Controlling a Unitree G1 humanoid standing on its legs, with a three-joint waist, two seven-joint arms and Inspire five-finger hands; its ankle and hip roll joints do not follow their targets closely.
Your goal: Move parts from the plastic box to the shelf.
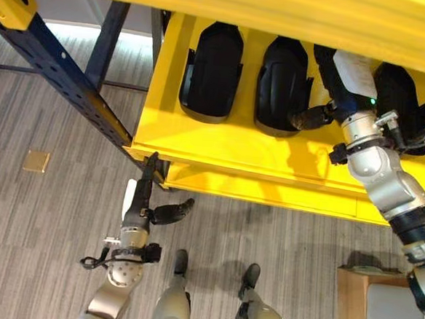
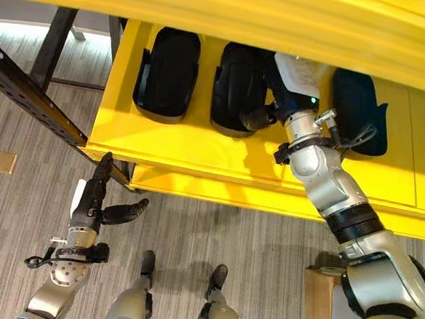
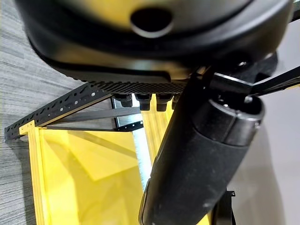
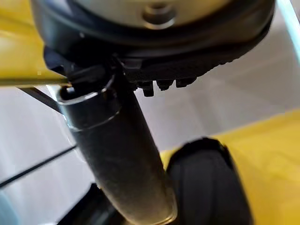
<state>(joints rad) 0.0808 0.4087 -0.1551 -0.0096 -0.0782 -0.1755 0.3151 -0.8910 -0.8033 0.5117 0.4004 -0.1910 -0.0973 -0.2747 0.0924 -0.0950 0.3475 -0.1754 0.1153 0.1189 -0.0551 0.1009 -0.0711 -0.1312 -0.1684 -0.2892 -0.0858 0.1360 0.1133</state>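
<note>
Yellow shelf stretches in front of me, and three black parts lie on it in a row: the left part, the middle part and the right part. My right robot hand reaches over the shelf between the middle part and the right one, its thumb pointing out toward the middle part's near end. In the right wrist view a black part sits on the yellow just past my thumb. Those fingers are straight, though they run off under the shelf's upper beam.

My left robot hand hangs low at the shelf's front left corner, fingers straight and pointing up at the yellow edge, thumb sticking out sideways, holding nothing. A dark blue rack beam slants away over the grey carpet. By my right arm stands a wooden-edged box.
</note>
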